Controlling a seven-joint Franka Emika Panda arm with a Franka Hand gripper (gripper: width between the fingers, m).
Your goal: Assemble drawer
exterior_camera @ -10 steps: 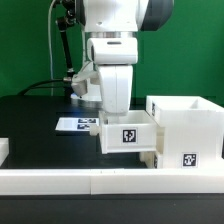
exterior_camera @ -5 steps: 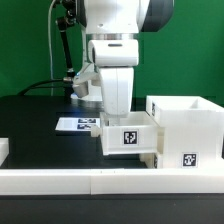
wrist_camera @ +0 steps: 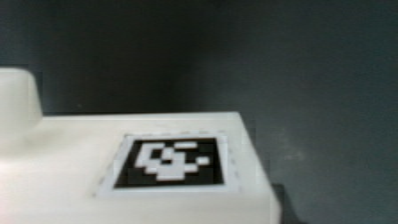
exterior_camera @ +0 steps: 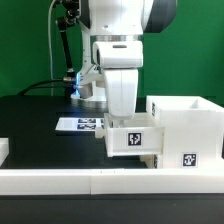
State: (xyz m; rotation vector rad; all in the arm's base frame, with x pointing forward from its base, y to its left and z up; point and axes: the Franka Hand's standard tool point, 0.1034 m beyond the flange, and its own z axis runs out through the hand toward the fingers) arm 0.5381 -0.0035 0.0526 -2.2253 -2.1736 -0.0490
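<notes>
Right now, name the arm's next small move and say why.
Probably ease the tray further toward the exterior view's right, into the shell. The tray sits under the arm, against the shell's side, with its tagged face not yet flush with the shell's front.

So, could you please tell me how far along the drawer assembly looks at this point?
One tray is already at the shell, apparently partly pushed into its side on the exterior view's left. The arm stands directly over that tray; its gripper has hold of it. Seating this tray looks left to do. A lower tray edge shows beneath; its state is unclear.
</notes>
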